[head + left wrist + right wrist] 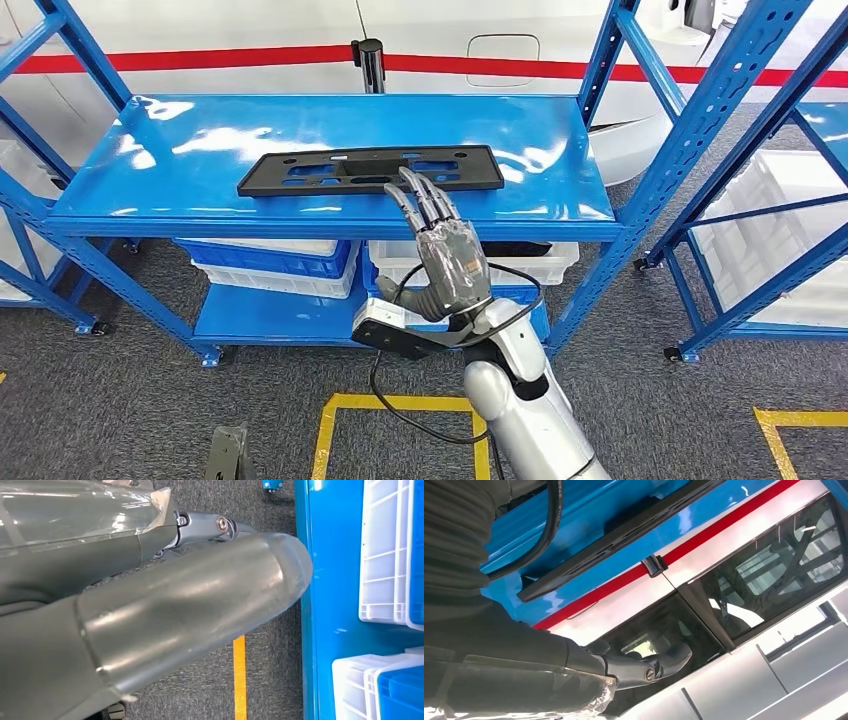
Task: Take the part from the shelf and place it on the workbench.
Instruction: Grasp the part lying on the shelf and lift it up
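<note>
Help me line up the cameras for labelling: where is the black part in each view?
Head view: the black part lies flat on the blue shelf top, just beyond the right hand.
Left wrist view: not in it.
Right wrist view: a long dark strip running slantwise across the blue surface.
Shared landmark: the red stripe behind the shelf.

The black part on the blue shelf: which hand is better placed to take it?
The right hand. It is raised at the shelf edge, fingers apart and reaching the black part. The left hand hangs low over the carpet.

Black part [370, 170] on glossy blue shelf [180, 150]; red-striped white wall [250, 45].
</note>
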Controlling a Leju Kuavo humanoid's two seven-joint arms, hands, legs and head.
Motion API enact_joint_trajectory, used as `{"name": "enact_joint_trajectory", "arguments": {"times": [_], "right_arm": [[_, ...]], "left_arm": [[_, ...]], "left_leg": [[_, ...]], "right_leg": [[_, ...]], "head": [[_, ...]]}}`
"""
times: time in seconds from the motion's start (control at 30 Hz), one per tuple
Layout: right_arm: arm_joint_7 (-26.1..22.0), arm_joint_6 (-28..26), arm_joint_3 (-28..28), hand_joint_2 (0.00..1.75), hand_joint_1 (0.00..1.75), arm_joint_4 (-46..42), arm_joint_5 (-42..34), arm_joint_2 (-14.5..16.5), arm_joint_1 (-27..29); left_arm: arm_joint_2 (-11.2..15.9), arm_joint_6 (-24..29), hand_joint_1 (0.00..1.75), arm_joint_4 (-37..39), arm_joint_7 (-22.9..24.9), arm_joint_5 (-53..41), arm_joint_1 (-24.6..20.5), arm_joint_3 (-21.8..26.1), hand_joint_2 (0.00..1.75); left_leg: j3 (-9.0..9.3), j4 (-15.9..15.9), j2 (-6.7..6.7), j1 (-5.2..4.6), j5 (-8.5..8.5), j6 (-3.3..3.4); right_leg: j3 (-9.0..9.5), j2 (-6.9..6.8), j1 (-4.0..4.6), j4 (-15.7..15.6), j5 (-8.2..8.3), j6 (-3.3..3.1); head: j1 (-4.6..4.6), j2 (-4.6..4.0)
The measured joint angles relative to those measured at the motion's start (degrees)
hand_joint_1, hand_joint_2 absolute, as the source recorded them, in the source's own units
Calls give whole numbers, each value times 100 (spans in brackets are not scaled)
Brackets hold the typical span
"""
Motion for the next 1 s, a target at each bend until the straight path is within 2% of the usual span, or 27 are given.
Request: {"name": "enact_joint_trajectory", "arguments": {"times": [0.43, 0.53, 0.63, 0.87, 0.93, 1.0], "right_arm": [[-15, -55, 194, 175, 0, 283, 72, 2, -182], [101, 287, 282, 175, 0, 386, 180, -23, -262], [353, 899, 453, 175, 0, 606, 417, -98, -381], [694, 2060, 821, 175, 0, 1320, 722, -508, -709], [680, 2144, 886, 175, 0, 1420, 675, -656, -809], [630, 1864, 903, 175, 0, 1441, 610, -776, -905]], "left_arm": [[0, -46, 0, 0, -44, -8, -1, 15, 0], [2, -72, 0, 0, -47, -51, -3, 21, 0], [7, -100, 0, 0, -38, -119, -7, 27, 0], [68, -145, 0, 1, 116, -193, -45, 92, 0], [88, -142, 0, 2, 119, -186, -47, 121, 0], [101, -135, 0, 2, 61, -153, -42, 172, 0]], "left_leg": [[-2, -1, -1, 0, 1, -1], [-2, 0, 0, 0, 1, -1], [-1, 0, -1, 0, 1, -1], [-1, 1, -3, 0, 1, -1], [-3, 2, -3, 0, 1, -1], [-4, 3, -3, 0, 1, -1]], "right_leg": [[0, 0, 1, 1, 0, 0], [0, 0, 1, 1, 0, 0], [0, -1, 1, 0, 0, 0], [0, -2, 0, 1, 1, 2], [0, -2, -1, 1, 1, 2], [-1, -1, -1, 1, 2, 2]], "head": [[1, 0], [1, 0], [1, 0], [0, 0], [0, 0], [1, 0]]}}
